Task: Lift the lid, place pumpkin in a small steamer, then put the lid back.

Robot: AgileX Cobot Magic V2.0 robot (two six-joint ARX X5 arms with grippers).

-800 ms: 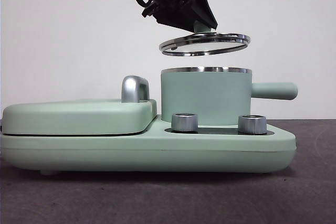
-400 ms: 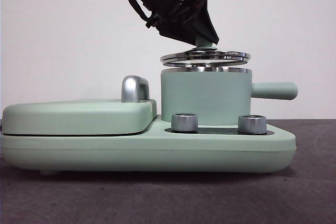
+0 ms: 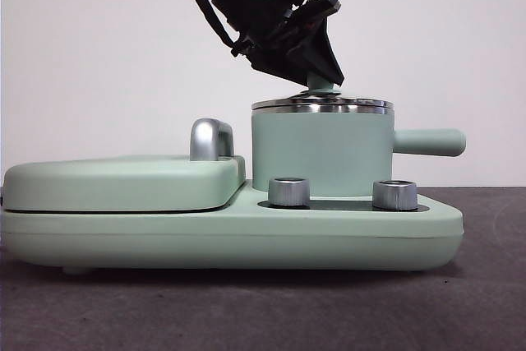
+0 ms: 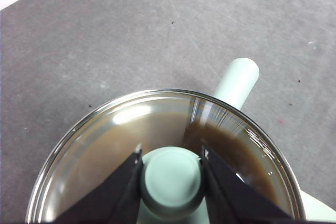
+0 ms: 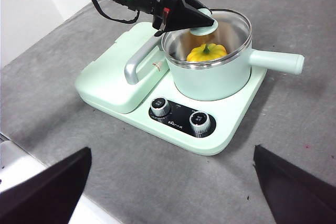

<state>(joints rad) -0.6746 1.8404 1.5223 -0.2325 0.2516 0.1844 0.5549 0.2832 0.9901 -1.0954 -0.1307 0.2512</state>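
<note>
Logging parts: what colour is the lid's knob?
Mint green; the knob shows best in the left wrist view.

- Left gripper (image 4: 170, 182): fingers clamped on the lid (image 4: 105, 150) knob, arm angled down from above.
- Right gripper (image 5: 170, 182): fingers spread wide, raised, holding nothing.

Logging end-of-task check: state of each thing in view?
lid: seated on the pot rim, knob gripped
small steamer: covered, on the base
pumpkin: inside the steamer, upright
left gripper: shut on lid knob
right gripper: open, waiting apart
hinged cover: closed
</note>
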